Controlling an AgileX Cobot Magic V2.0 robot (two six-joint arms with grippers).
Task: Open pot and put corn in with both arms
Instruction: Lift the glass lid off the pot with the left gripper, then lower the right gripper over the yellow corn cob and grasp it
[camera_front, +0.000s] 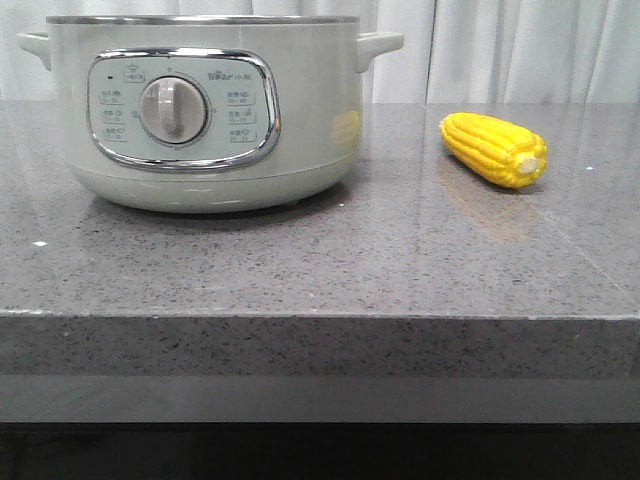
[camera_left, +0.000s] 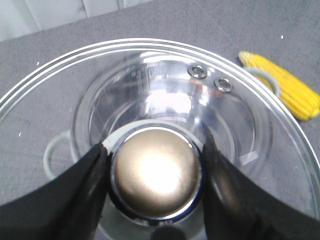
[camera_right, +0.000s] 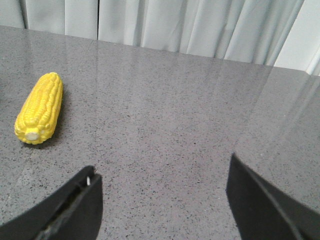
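The pale grey-green pot (camera_front: 205, 110) stands at the left of the stone table, dial facing me, with no lid showing on its metal rim in the front view. In the left wrist view my left gripper (camera_left: 155, 148) is shut on the round metal knob (camera_left: 156, 172) of a clear glass lid (camera_left: 150, 75), one black finger on each side. Through the glass the pot (camera_left: 235, 115) looks smaller than the lid. The yellow corn (camera_front: 494, 149) lies to the right of the pot, also seen as corn (camera_left: 290, 87) and corn (camera_right: 40, 107). My right gripper (camera_right: 163, 167) hangs open over bare table beside the corn.
The grey speckled table (camera_front: 320, 260) ends in a front edge close to the camera. White curtains (camera_front: 520, 45) hang behind it. Neither arm shows in the front view.
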